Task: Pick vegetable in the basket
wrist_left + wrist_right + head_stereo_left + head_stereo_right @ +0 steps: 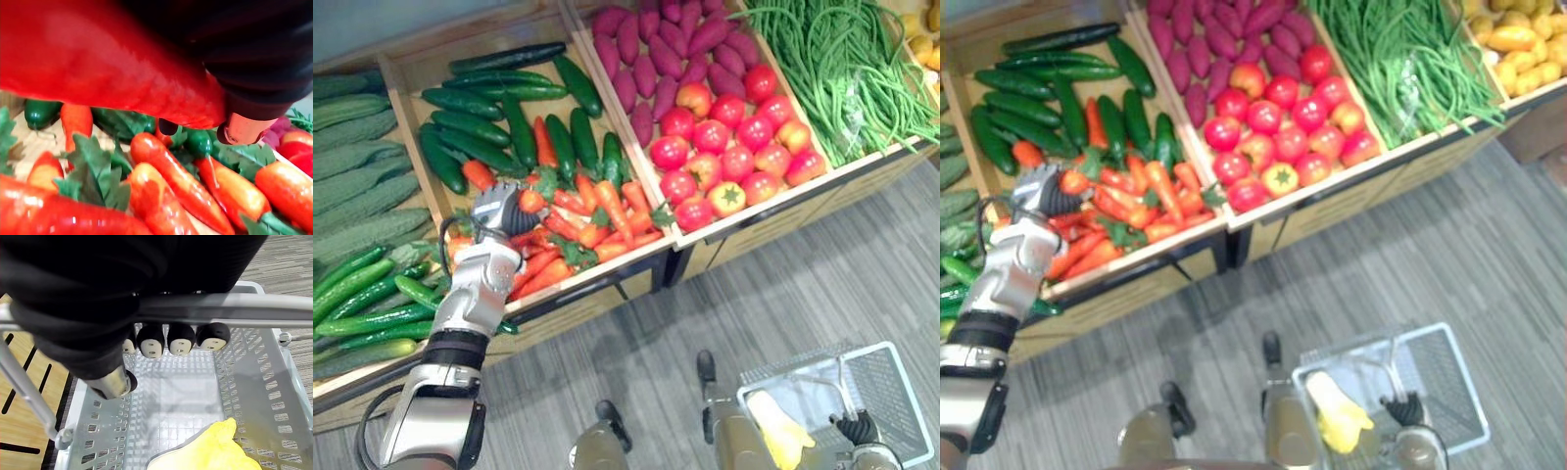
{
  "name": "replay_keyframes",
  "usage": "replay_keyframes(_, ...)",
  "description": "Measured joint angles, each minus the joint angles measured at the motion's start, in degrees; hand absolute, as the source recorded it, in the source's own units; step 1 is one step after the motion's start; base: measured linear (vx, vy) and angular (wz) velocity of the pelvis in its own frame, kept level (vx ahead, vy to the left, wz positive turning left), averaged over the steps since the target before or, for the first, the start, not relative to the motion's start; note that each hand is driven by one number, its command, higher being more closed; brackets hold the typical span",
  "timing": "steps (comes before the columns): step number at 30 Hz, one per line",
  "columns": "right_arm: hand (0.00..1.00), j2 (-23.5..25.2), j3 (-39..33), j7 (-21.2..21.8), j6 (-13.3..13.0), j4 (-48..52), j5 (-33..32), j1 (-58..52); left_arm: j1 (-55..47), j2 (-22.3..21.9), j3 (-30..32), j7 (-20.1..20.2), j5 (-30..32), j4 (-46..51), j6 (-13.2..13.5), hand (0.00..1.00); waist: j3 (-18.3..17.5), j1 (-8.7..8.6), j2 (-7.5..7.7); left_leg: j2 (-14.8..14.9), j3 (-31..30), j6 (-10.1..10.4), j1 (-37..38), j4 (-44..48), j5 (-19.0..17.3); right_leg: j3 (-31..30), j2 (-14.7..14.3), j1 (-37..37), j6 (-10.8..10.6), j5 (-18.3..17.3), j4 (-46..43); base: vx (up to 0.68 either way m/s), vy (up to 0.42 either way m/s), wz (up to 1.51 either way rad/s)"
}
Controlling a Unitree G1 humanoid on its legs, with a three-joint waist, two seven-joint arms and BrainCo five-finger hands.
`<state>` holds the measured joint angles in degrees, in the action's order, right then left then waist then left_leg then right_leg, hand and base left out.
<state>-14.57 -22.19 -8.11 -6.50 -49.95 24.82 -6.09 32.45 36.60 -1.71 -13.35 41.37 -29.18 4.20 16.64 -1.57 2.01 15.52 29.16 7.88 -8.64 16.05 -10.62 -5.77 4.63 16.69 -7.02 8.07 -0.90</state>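
Curling round 1 carrot [107, 68], the left hand [501, 210] grips it over the heap of loose carrots [592, 220] in the wooden crate [607, 276]. The carrot's long axis runs across the palm, tapering towards the thumb. Down by the floor, the right hand [88, 308] is closed round the handle [254, 308] of the basket [901, 392], which holds 1 yellow item [778, 426].

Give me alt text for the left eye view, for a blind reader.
The robot's left hand grips a carrot in a wooden crate of carrots and cucumbers, beside tomatoes, sweet potatoes and green beans. At lower right, its right hand holds the handle of a basket with a yellow item inside.
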Motion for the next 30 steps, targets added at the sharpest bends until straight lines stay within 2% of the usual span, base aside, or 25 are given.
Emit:
replay_keyframes(5, 1.00, 0.51, -1.69, 0.03, 0.05, -0.52, 0.12, -0.44, -0.02, 2.54, 0.00, -0.01, 0.53, 1.69, -0.62, 1.00, -0.87, -0.03, 0.00, -0.96, -0.97, -0.14, 1.62, -1.75, 1.01, 1.06, 0.56, -2.03, 0.00, 0.00, 0.82, -0.01, -0.041, 0.13)
replay_keyframes(7, 1.00, 0.91, -2.73, 0.05, 0.09, -1.55, 0.13, -0.78, -0.67, 3.50, 0.00, -0.04, 0.65, 3.94, -0.84, 1.00, -2.78, 0.03, 0.08, -1.98, -1.39, -0.15, 2.00, -3.01, 1.83, 1.46, 0.76, -2.28, 0.00, 0.00, 1.07, 0.01, -0.038, 0.16)
replay_keyframes(12, 1.00, 1.39, -5.07, 1.09, 0.74, -3.34, 0.25, -0.91, -9.01, 4.34, 1.45, -1.24, 2.16, 18.48, -0.49, 1.00, -6.14, 0.01, 0.08, -2.96, -1.83, -0.29, 3.94, -5.13, 2.35, 2.08, 1.27, -4.41, -0.02, -0.03, 1.91, 0.00, -0.013, 0.07)
replay_keyframes(14, 1.00, 1.16, -7.36, 1.20, 0.79, -4.39, 2.23, -0.89, -16.83, 4.34, 2.01, -1.55, 2.14, 28.62, 1.20, 1.00, -6.83, 0.08, 0.09, -3.82, -2.04, -0.46, 5.49, -6.32, 2.50, 2.12, 1.80, -6.17, -0.06, -0.07, 2.71, -0.02, 0.005, 0.05)
replay_keyframes(16, 1.00, 0.70, -8.27, 1.25, 0.97, -4.60, 2.39, -0.89, -20.42, 4.33, 2.01, -1.50, 2.03, 32.57, 2.71, 1.00, -7.57, 0.14, 0.05, -4.23, -1.88, -0.51, 5.89, -6.92, 2.60, 1.97, 2.04, -6.25, -0.09, -0.09, 2.75, 0.00, 0.000, 0.00)
replay_keyframes(18, 1.00, -1.08, -9.00, 1.26, 1.14, -4.63, 2.80, -0.72, -24.86, 4.24, 1.70, -1.35, 1.78, 38.89, 5.37, 1.00, -8.21, 0.15, 0.03, -4.89, -1.82, -0.69, 6.57, -7.11, 2.72, 1.83, 2.58, -6.42, -0.36, -0.10, 2.75, -0.01, 0.017, -0.01)
replay_keyframes(23, 1.00, -8.71, -8.83, 1.29, 1.13, -3.81, 6.83, 1.71, -26.26, 4.16, -6.21, 0.37, -0.85, 46.33, 11.12, 1.00, -9.62, 0.02, -0.12, -5.63, 1.30, -0.86, 8.89, -6.57, 1.61, -1.65, 2.93, -7.04, -1.58, -0.09, 2.58, -0.03, 0.037, -0.31)
replay_keyframes(26, 1.00, -12.57, -7.58, 1.27, 1.18, 0.32, 8.94, 2.49, -26.22, 4.05, -11.90, 1.75, -3.30, 49.14, 13.19, 1.00, -10.06, -0.01, -0.87, -3.78, 4.31, -0.76, 8.99, -1.55, -1.75, -4.68, 1.93, -7.02, -2.25, -0.02, 2.51, -0.04, 0.021, -0.54)
replay_keyframes(30, 1.00, -15.86, 0.25, 1.41, 0.96, 12.54, 11.75, 1.36, -24.75, 3.27, -20.97, 3.73, -7.06, 50.54, 15.88, 1.00, -10.50, -0.15, -1.23, -0.06, 10.91, -0.12, 11.21, 5.40, -7.10, -10.78, -0.80, -6.75, -2.85, 0.40, 1.45, -0.05, 0.032, -0.80)
